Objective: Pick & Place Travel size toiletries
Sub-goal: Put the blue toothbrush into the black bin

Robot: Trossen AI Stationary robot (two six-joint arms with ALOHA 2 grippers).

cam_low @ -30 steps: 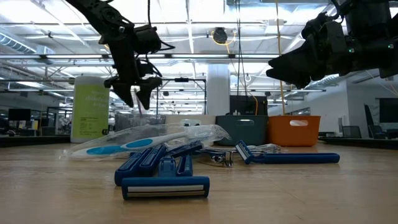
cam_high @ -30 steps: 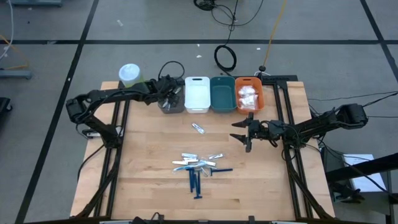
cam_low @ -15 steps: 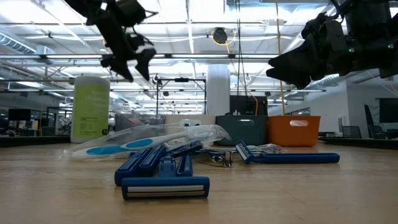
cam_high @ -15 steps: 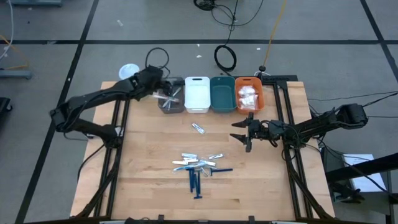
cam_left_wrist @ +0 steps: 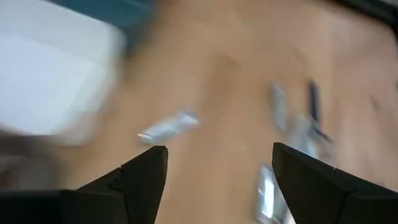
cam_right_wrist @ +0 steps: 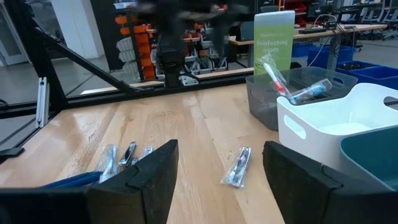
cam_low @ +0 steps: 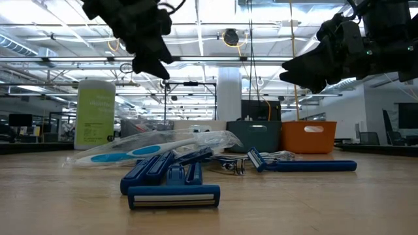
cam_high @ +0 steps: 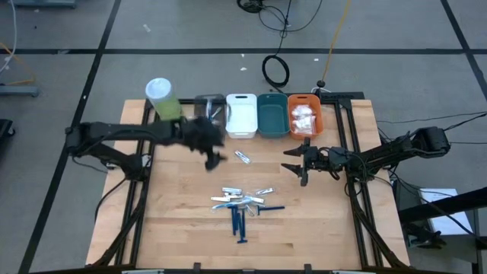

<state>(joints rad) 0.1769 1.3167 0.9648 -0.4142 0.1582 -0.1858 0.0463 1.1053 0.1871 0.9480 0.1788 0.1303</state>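
My left gripper (cam_high: 214,149) has swung off the grey bin (cam_high: 209,109), jaws apart and empty, toward the lone pouch (cam_high: 242,157) just beside it; 1 drop done; right gripper (cam_high: 298,161) waits, open.

The right pincer (cam_right_wrist: 217,180) shows as two dark fingers (cam_right_wrist: 140,183) set apart with nothing between them, above a pale wooden tabletop (cam_right_wrist: 186,134). Between the fingers, farther off, a slim silvery packet (cam_right_wrist: 238,165) lies alone on the wood. Near one finger sits a cluster of clear-wrapped silvery sticks (cam_right_wrist: 124,155) with a dark blue razor handle (cam_right_wrist: 74,180) beside them. A grey bin (cam_right_wrist: 292,93) holds wrapped toothbrushes (cam_right_wrist: 292,87); just beside it stands a white bin (cam_right_wrist: 348,130), then a teal bin (cam_right_wrist: 373,158). A pale-green wipes canister (cam_right_wrist: 273,43) stands behind the grey bin. The other arm (cam_right_wrist: 180,43) shows blurred above the far edge.
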